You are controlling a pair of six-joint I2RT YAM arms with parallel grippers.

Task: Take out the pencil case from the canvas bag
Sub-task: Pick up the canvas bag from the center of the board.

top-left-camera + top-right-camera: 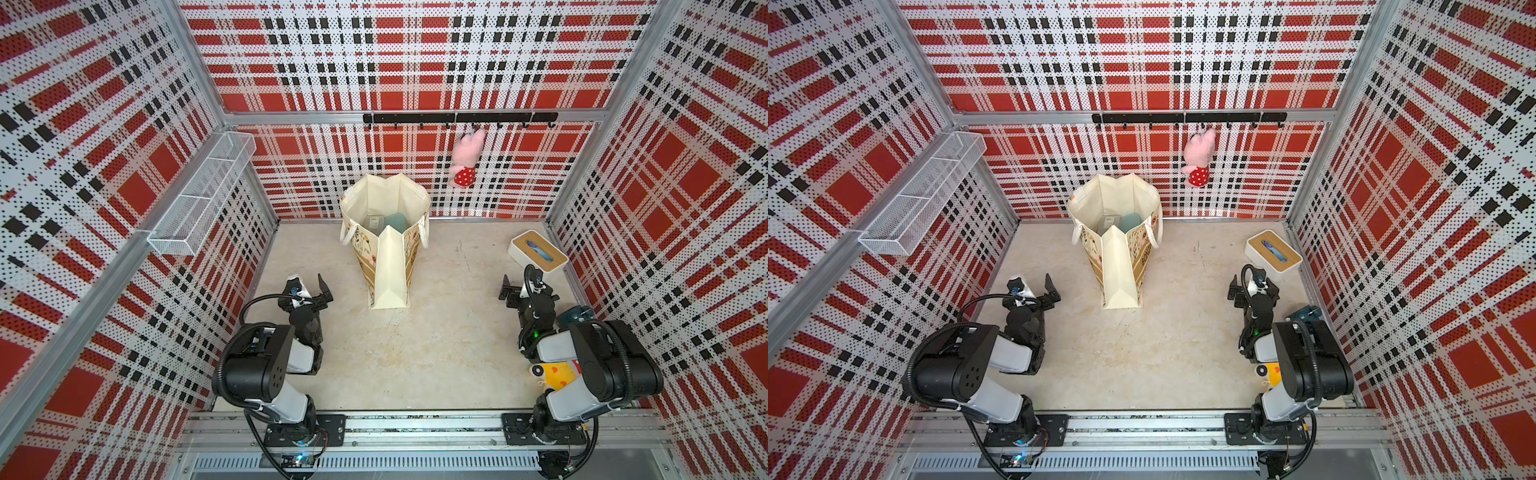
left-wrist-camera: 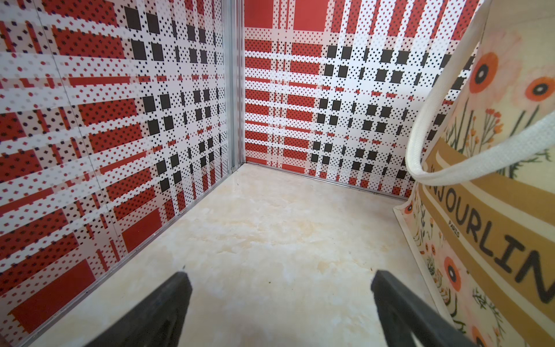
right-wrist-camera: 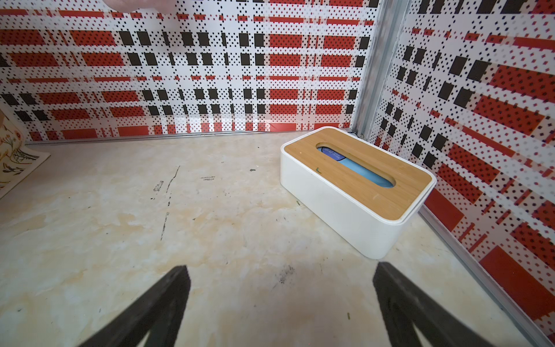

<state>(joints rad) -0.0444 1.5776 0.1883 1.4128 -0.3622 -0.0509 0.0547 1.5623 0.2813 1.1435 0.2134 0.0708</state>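
While both arms sat folded near the front rail, we saw the canvas bag (image 1: 390, 266) standing upright mid-surface toward the back wall, mouth open, one white handle drooping on each side. Down inside lay a teal rounded item, the pencil case (image 1: 395, 222) as far as we could tell, w/ a flat grey packet (image 1: 374, 221) just beside it; both showed in both top views. The left tool (image 2: 279, 278) was spread wide w/ nothing btwn its fingers, low over the bare surface (image 1: 415, 353), near the bag's printed face but not touching it. The right tool (image 3: 280, 270) was likewise wide & empty, pointed toward the white box (image 3: 330, 210) w/ wooden lid, which sat at the back right corner, well apart from the bag. A blue item (image 3: 360, 169) showed thru the lid's slot. A pink plush (image 1: 467, 156) hung from the black hook rail (image 1: 415, 118) on the back wall; a wire basket (image 1: 203, 195) was fixed to the left wall.
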